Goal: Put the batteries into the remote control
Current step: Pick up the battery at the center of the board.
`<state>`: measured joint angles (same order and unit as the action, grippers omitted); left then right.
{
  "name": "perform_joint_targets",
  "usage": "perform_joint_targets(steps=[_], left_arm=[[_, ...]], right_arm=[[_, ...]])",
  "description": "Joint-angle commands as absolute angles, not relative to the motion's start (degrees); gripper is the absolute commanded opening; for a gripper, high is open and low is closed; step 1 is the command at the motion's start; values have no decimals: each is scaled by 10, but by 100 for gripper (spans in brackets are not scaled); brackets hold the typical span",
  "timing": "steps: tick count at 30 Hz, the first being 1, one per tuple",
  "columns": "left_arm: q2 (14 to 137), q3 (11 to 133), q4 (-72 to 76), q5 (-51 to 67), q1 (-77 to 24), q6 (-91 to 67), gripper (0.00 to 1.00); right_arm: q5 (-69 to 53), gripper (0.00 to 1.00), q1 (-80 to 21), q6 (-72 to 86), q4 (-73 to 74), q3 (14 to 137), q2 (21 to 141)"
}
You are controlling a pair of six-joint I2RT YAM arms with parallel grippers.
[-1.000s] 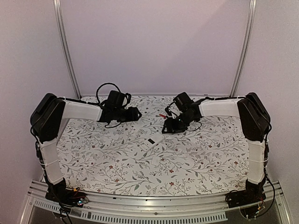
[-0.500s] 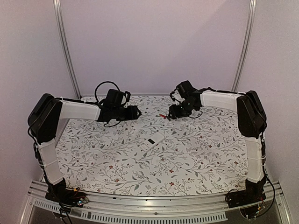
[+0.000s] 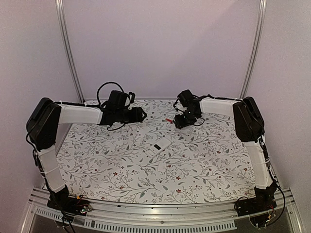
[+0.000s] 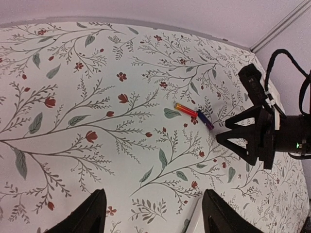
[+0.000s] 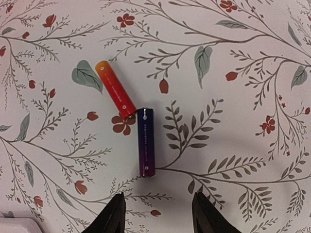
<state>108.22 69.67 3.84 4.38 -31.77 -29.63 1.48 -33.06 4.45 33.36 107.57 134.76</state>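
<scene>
Two batteries lie end to end on the floral cloth at the back middle (image 3: 168, 120). In the right wrist view one is red-orange (image 5: 115, 95) and one is dark purple (image 5: 145, 141). My right gripper (image 5: 158, 219) is open and empty, hovering just short of the purple battery; it shows in the top view (image 3: 179, 121). The remote control (image 3: 158, 148) lies white side up in the middle, with a small dark patch on it. My left gripper (image 4: 155, 219) is open and empty over bare cloth, left of the batteries (image 4: 193, 114); it shows in the top view (image 3: 141, 115).
A small white flat piece (image 3: 162, 168) lies just in front of the remote. The right gripper's black body (image 4: 262, 136) shows in the left wrist view, close to the batteries. The back wall runs just behind both grippers. A white corner (image 5: 17, 225) shows at the lower left.
My right gripper has moved back from near the remote to just beside the batteries. My left arm has risen slightly.
</scene>
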Motion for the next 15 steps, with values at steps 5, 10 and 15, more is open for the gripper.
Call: perform_joint_targets(steps=[5,10,15], left_arm=[[1058,685,39,54,-304,-290,68],[1052,680,40,53,-303,-291,68],[1049,676,42,56,-298,-293,68]], right_arm=[[54,43,-345,16,367,1142,1400],[59,37,-347,9,376,1166,1421],[61,33,-350,6,394,1202,1448]])
